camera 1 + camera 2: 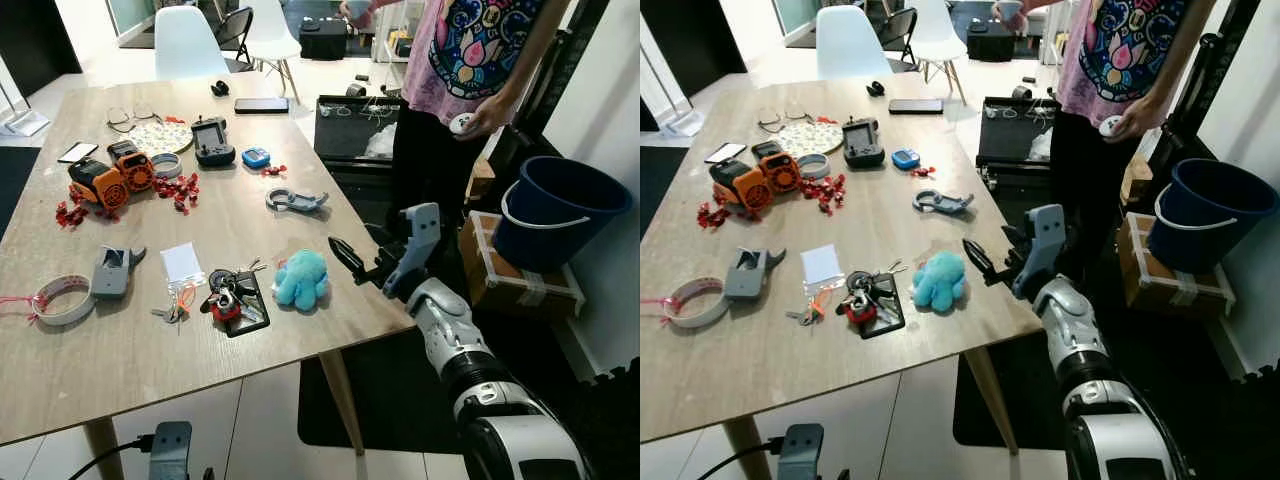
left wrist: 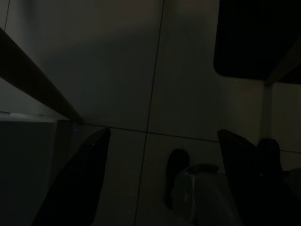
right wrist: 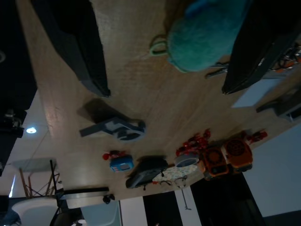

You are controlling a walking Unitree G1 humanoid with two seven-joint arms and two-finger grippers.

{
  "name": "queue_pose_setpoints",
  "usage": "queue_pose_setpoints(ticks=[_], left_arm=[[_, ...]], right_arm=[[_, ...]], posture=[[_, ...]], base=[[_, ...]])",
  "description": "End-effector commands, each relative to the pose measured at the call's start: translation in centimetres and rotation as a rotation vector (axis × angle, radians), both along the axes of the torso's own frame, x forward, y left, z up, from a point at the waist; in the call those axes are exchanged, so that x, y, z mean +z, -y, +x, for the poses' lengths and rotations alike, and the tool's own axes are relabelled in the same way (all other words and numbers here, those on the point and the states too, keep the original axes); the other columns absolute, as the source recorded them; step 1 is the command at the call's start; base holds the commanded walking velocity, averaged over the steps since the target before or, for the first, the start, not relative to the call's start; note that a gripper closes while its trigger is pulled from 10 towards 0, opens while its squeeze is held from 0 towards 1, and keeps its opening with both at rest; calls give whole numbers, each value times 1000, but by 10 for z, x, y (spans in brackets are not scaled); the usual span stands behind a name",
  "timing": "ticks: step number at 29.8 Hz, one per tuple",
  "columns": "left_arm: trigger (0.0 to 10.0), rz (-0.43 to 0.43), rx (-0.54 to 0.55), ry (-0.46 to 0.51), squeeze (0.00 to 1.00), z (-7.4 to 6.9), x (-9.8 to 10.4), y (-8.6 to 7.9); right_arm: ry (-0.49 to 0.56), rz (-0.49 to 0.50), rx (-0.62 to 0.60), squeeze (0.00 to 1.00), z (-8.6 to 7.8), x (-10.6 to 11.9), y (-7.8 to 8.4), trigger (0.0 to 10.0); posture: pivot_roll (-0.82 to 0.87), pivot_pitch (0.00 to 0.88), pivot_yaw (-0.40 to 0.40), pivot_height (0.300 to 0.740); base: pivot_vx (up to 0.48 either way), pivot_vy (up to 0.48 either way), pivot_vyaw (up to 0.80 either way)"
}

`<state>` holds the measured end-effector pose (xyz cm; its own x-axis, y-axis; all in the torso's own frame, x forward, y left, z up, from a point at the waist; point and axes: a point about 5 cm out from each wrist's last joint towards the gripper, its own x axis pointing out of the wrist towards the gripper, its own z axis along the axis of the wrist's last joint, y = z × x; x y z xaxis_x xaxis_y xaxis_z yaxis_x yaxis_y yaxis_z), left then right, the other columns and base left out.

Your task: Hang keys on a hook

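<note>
A bunch of keys (image 1: 228, 295) with a black fob and a red tag lies near the front edge of the wooden table (image 1: 130, 370). A smaller key set with an orange tag (image 1: 173, 310) lies just to its left. A grey hook-shaped clip (image 1: 295, 201) rests farther back. My right gripper (image 1: 345, 258) hovers open over the table's right edge, right of a blue plush toy (image 1: 300, 280). In the right wrist view the plush toy (image 3: 207, 35) lies between the black fingers (image 3: 80, 47). My left gripper (image 2: 162, 155) hangs open in front of the table in the dark.
A person (image 1: 470, 60) stands at the table's right side, holding a small white object. A blue bucket (image 1: 555, 210) sits on a cardboard box (image 1: 515, 280) at right. Tape roll (image 1: 60, 300), orange toys (image 1: 105, 180), a phone (image 1: 261, 104) and chairs (image 1: 190, 40) are also around.
</note>
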<state>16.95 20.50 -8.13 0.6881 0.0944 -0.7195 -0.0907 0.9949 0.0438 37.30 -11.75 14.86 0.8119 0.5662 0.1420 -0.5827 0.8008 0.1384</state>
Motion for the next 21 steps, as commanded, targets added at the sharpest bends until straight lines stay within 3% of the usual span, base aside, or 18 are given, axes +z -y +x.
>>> queue_pose_setpoints(ticks=[1, 2, 3, 5, 6, 12, 21], left_arm=[[10000, -5, 2, -11, 0, -3, -2, 1], [10000, -5, 2, -11, 0, -3, -2, 1], [10000, -4, 2, -11, 0, -3, -2, 1], [10000, -4, 2, -11, 0, -3, -2, 1], [10000, -4, 2, -12, 0, -3, -2, 1], [10000, -5, -1, -11, 0, -3, -2, 3], [10000, 10, 10, 32, 0, 3, 2, 1]], right_arm=[[-28, -21, 13, 725, 0, -5, -9, 10000], [-28, -21, 13, 725, 0, -5, -9, 10000], [-36, -28, 24, 329, 0, -6, -15, 10000], [-36, -28, 24, 329, 0, -6, -15, 10000], [-45, -30, 39, 0, -1, -7, -19, 10000], [-86, -27, 52, 0, 2, -6, -41, 10000], [-70, -48, 62, 0, 6, 2, -56, 10000]], posture=[[39, 73, 0, 740], [39, 73, 0, 740], [39, 74, 0, 740], [39, 74, 0, 740], [38, 74, 0, 740], [40, 89, 0, 740], [49, 107, -8, 740]], base=[[0, 0, 0], [0, 0, 0], [0, 0, 0], [0, 0, 0], [0, 0, 0], [0, 0, 0], [0, 0, 0]])
